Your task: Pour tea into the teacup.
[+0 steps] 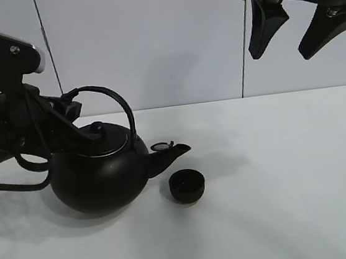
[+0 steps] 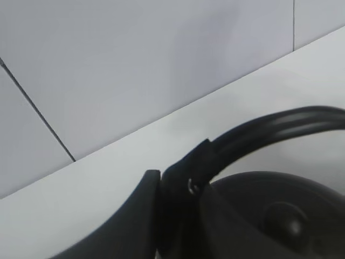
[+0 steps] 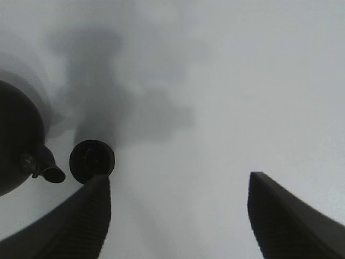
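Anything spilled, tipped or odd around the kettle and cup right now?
Nothing stands out. The kettle is upright with the left gripper shut on its handle, the teacup stands upright by the spout, and the table shows no puddle.

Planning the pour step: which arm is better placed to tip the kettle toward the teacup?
Left. The left gripper is shut on the kettle handle, with the spout beside the teacup. The right gripper hangs open high over the table, empty.
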